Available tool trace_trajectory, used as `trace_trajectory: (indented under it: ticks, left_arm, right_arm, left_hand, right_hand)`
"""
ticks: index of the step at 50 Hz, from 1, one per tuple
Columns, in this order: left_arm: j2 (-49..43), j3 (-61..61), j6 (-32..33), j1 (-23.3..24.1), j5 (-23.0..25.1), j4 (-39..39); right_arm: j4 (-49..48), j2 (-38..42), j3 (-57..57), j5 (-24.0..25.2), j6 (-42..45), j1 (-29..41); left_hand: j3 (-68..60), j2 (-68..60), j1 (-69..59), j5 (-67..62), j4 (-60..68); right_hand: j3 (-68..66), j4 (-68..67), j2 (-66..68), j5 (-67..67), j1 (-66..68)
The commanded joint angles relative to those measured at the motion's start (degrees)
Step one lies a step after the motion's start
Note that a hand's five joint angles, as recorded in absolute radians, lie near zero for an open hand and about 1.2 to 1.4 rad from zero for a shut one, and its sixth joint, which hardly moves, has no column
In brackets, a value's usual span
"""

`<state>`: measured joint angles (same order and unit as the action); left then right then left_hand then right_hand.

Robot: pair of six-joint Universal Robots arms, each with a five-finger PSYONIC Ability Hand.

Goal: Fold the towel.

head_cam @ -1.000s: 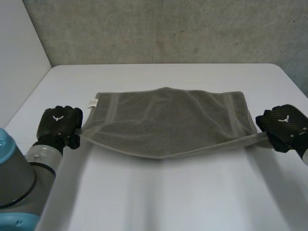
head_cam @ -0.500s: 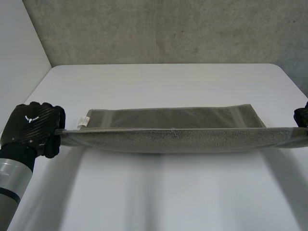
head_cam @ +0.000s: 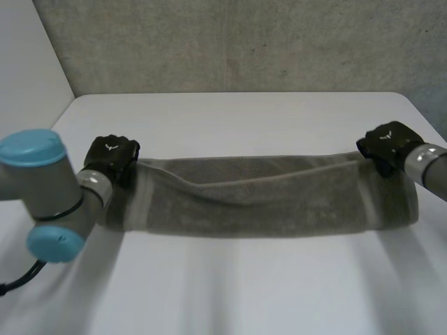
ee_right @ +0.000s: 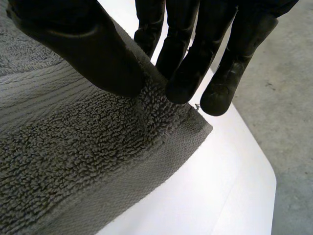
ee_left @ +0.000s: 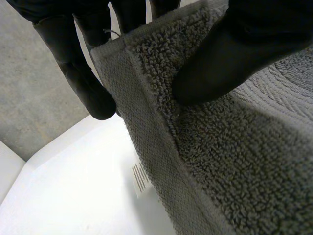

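While the carried edge is held at both ends, bench [head_cam: 244, 118]: white, bare on every side of the towel [head_cam: 265, 202].
towel: grey terry, lying across the bench as a long doubled band. One second ago it lay spread in a single layer with its near corners held. Half a second ago that near edge was lifted taut. Now the edge has been brought over to the towel's far edge. The top layer sags in a shallow crease near the towel's middle.
left arm [head_cam: 49, 188]: crosses in front of the towel's left end.
right arm [head_cam: 429, 164]: reaches in beside the towel's right end.
left hand [head_cam: 110, 157]: at the towel's far left corner, thumb pressed into the pile, fingers [ee_left: 83, 73] behind the hem, the corner pinched between them.
right hand [head_cam: 384, 143]: at the towel's far right corner, same pinch, fingers [ee_right: 186, 73] closed against the thumb through the cloth.
care label [ee_left: 140, 177]: white, just under the towel's held left corner.
reading: first fold judged almost complete. The corners are not yet released, and the edges need lining up before letting go.
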<state>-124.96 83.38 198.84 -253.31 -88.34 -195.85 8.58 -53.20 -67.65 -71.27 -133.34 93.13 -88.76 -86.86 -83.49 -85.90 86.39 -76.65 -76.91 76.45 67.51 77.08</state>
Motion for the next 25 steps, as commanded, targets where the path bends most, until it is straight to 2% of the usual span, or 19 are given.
trace_trajectory:
  ticks: [1, 5, 11, 12, 13, 14, 15, 16, 20, 23, 25]
  left_arm:
    - [-12.94, -17.20, 0.41, 0.63, -0.69, 4.95]
    - [-19.95, -27.80, 0.50, 1.85, -1.04, 7.23]
    - [-24.54, -34.96, 0.50, 1.94, -1.84, 7.76]
    - [-25.41, -36.17, 0.41, 1.94, -1.92, 7.76]
    - [-25.94, -36.62, 0.32, 2.03, -1.92, 7.76]
    - [-25.95, -36.63, 0.32, 2.03, -1.92, 7.76]
    - [-26.03, -36.63, 0.15, 2.12, -2.01, 7.85]
    - [-25.95, -36.45, 0.23, 2.38, -2.01, 8.20]
    - [-25.33, -35.40, -0.12, 3.78, -2.19, 9.16]
    - [-22.45, -32.77, -0.21, 3.70, -2.28, 9.78]
    - [-20.23, -30.47, -0.29, 3.44, -2.36, 9.78]
  right_arm:
    - [-2.69, 14.15, 17.61, -1.68, -4.99, 2.14]
    - [-3.92, 19.52, 23.59, -3.08, -5.08, 3.37]
    - [-4.28, 25.25, 31.25, -7.03, -5.00, 4.60]
    - [-4.19, 25.95, 32.04, -7.82, -5.08, 4.78]
    - [-4.19, 25.96, 32.05, -7.83, -5.08, 4.78]
    - [-4.28, 26.31, 32.22, -8.88, -5.08, 5.13]
    - [-4.28, 26.31, 32.23, -8.89, -5.08, 5.13]
    - [-4.19, 26.31, 32.14, -9.84, -5.08, 5.65]
    - [-3.75, 25.52, 30.13, -12.83, -5.70, 6.89]
    - [-3.75, 24.29, 28.18, -13.28, -5.96, 6.80]
    - [-4.19, 18.08, 22.42, -12.93, -6.75, 6.28]
  left_hand:
    - [8.76, 6.86, 3.49, 15.90, -6.39]
    - [8.76, 6.86, 3.49, 15.90, -6.39]
    - [8.76, 6.86, 3.49, 15.90, -6.39]
    - [8.76, 6.86, 3.49, 15.90, -6.39]
    - [8.76, 6.86, 3.49, 15.90, -6.39]
    - [8.76, 6.86, 3.49, 15.90, -6.39]
    - [40.38, 38.48, 35.11, 47.52, -38.01]
    - [77.17, 75.27, 71.90, 84.31, -74.80]
    - [78.69, 76.79, 73.42, 85.82, -76.32]
    - [78.71, 76.81, 73.44, 85.85, -76.34]
    - [78.54, 76.64, 73.27, 85.68, -76.18]
  right_hand:
    - [-3.35, -3.09, 3.55, 2.49, 2.92]
    - [-3.35, -3.09, 3.55, 2.49, 2.92]
    - [-3.35, -3.09, 3.55, 2.49, 2.92]
    - [7.25, 7.51, -7.05, -8.11, -7.67]
    - [7.36, 7.62, -7.16, -8.21, -7.78]
    - [42.83, 43.09, -42.63, -43.69, -43.25]
    - [43.19, 43.45, -42.99, -44.04, -43.61]
    - [63.50, 63.76, -63.30, -64.36, -63.93]
    - [66.65, 66.91, -66.45, -67.51, -67.08]
    - [66.65, 66.91, -66.45, -67.51, -67.08]
    - [66.65, 66.91, -66.45, -67.51, -67.08]
